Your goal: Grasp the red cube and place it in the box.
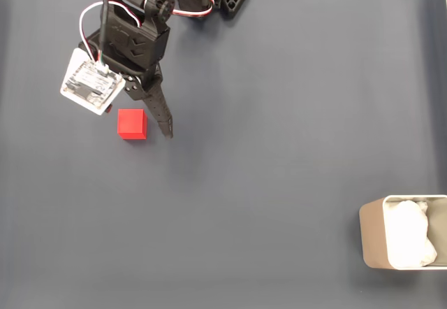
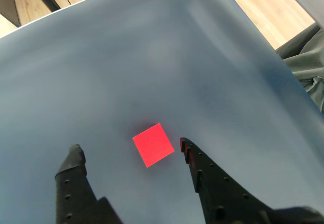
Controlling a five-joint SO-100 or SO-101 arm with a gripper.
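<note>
Fixed view, arm: the black arm reaches in from the top edge, its end effector (image 1: 143,124) pointing down the picture, so that the fingers arrive at the cube from above and behind.
Fixed view, red cube: the red cube (image 1: 132,124) sits flat on the dark worktop (image 1: 279,148), in the upper left of the picture, just beside the long black finger (image 1: 162,117) on its right.
Fixed view, box: the box (image 1: 374,235) stands at the lower right edge, well apart from the cube, with its white lining (image 1: 408,242) showing in the open top; a carry across the worktop would be needed, as I judge it.
Fixed view, camera module: a white board (image 1: 91,82) with looped wires rides on the wrist, aimed along the fingers.
Wrist view, end effector: the end effector (image 2: 129,150) has its fingers spread apart, holding nothing, wider than the cube, which leaves room to straddle it.
Wrist view, red cube: the red cube (image 2: 153,144) lies between the two fingertips, nearer the right one and apart from both, turned cornerwise to them.
Step in hand: lining up for the grasp, by my reading; the cube is not yet gripped.
</note>
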